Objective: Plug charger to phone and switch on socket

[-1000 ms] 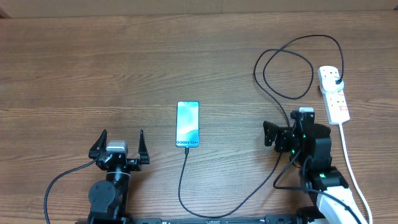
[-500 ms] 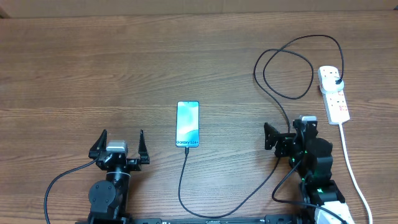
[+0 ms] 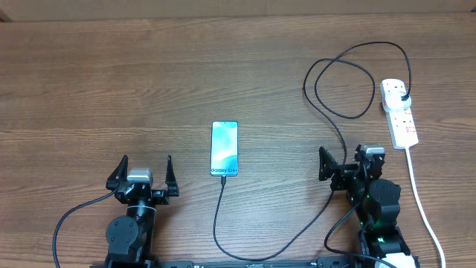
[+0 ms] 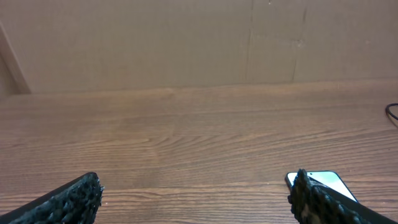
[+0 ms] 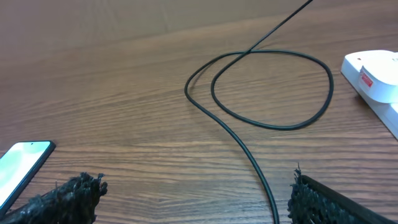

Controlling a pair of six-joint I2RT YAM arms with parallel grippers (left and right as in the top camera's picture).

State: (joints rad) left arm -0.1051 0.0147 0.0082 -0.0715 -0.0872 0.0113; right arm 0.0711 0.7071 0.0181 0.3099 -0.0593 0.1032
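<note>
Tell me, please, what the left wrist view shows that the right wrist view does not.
Only the left wrist view: the left gripper, open and empty; of the charger, just a sliver at the right edge. Only the right wrist view: the charger's loop on the wood, one end of the white socket with a red mark, and the right gripper, open and empty. Both: the beige wall, the wooden table and a corner of the lit phone, lower right in the left view, lower left in the right.
</note>
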